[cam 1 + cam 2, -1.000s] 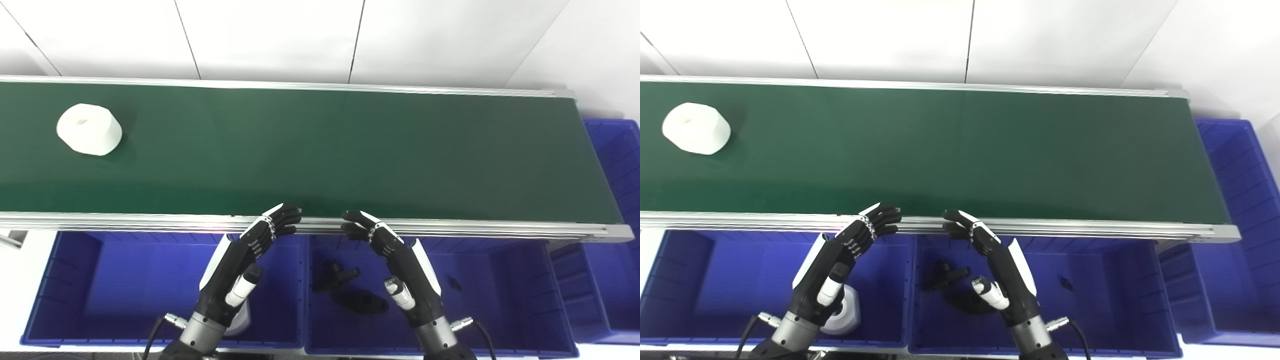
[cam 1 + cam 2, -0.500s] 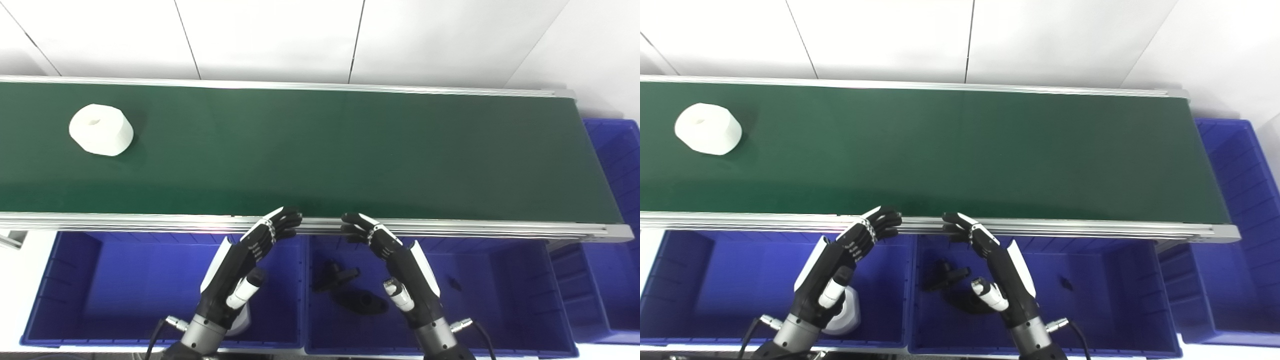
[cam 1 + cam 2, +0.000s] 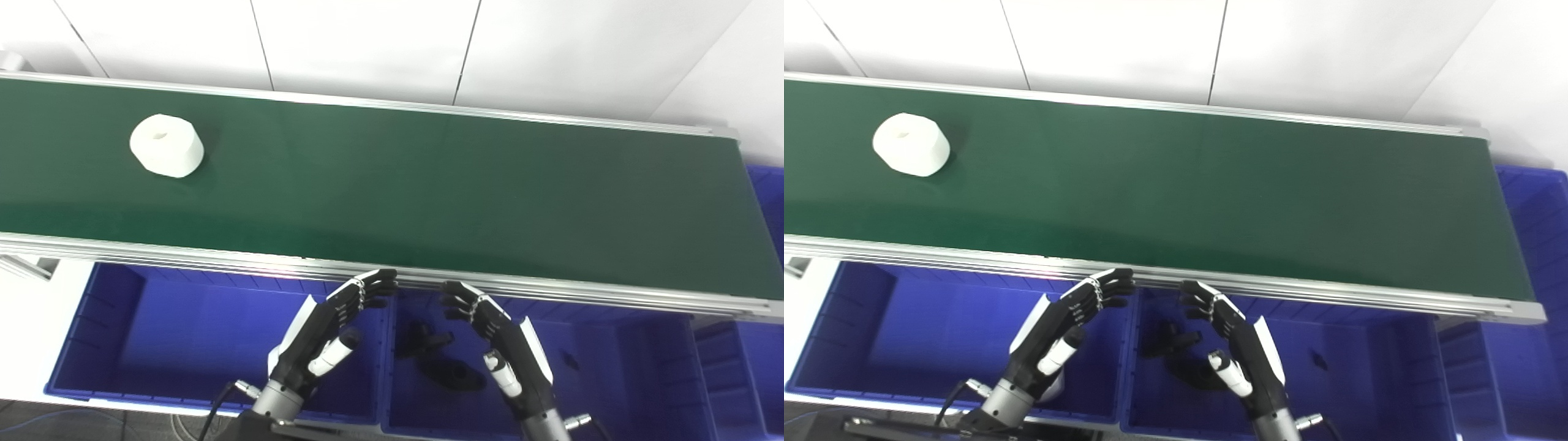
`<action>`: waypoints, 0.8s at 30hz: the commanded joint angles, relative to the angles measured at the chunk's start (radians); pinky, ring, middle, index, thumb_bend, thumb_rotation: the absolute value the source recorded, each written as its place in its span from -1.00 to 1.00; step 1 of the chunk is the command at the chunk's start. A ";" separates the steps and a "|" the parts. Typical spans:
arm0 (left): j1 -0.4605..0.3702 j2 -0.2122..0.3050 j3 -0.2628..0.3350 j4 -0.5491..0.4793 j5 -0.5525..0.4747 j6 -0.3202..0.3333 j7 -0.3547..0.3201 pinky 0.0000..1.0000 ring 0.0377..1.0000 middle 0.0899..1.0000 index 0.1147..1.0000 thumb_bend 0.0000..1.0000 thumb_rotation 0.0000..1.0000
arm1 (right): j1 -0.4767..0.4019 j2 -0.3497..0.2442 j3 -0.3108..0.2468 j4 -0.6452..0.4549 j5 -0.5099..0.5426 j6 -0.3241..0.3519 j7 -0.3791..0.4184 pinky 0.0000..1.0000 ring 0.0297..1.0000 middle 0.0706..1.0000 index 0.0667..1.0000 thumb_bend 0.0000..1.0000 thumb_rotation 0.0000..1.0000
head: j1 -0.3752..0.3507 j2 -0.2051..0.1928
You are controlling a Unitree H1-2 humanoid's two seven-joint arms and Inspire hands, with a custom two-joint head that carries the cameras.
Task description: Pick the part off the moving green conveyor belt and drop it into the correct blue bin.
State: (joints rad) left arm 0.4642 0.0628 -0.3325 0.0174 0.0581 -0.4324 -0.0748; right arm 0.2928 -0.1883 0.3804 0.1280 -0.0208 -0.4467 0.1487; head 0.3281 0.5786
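Observation:
A white, short cylindrical part [image 3: 166, 146] with a dimple in its top rides on the green conveyor belt [image 3: 429, 196], far to the left. My left hand [image 3: 334, 321] hovers over the left blue bin [image 3: 184, 331], fingers apart and empty, fingertips near the belt's front rail. My right hand [image 3: 499, 334] mirrors it over the middle blue bin [image 3: 588, 380], also open and empty. Both hands are well right of and nearer than the part.
Black parts [image 3: 438, 358] lie in the middle bin. A white part [image 3: 1053, 384] in the left bin is mostly hidden behind my left hand. Another blue bin [image 3: 1534, 245] stands at the belt's right end. An aluminium rail [image 3: 184, 260] edges the belt's front.
The white part has travelled rightward along the belt. The camera has shifted and tilted, so the whole scene moved. Both hands have drawn back slightly from the rail, still open.

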 commanded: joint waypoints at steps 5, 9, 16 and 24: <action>-0.038 0.008 -0.037 0.045 0.007 -0.038 0.043 0.40 0.53 0.51 0.50 0.53 0.75 | -0.023 0.017 -0.033 0.043 0.024 -0.023 0.039 0.39 0.54 0.61 0.56 0.76 0.91 | 0.036 -0.072; -0.062 0.018 -0.063 0.080 0.027 -0.038 0.094 0.32 0.49 0.48 0.46 0.53 0.76 | -0.033 0.028 -0.050 0.079 0.023 -0.023 0.051 0.33 0.51 0.58 0.54 0.76 0.89 | 0.054 -0.115; -0.098 0.036 -0.110 0.124 0.025 -0.038 0.159 0.27 0.45 0.45 0.42 0.47 0.76 | -0.051 0.035 -0.066 0.118 0.018 -0.023 0.073 0.28 0.48 0.57 0.52 0.74 0.88 | 0.074 -0.163; -0.116 0.056 -0.142 0.142 0.024 -0.038 0.195 0.26 0.43 0.43 0.41 0.53 0.81 | -0.054 0.047 -0.086 0.134 0.032 -0.023 0.107 0.31 0.50 0.58 0.51 0.70 0.85 | 0.087 -0.177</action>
State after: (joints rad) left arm 0.3534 0.1167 -0.4720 0.1682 0.0759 -0.4343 0.1012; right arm 0.2456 -0.1516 0.3017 0.2763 -0.0052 -0.4467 0.2329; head 0.4157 0.4004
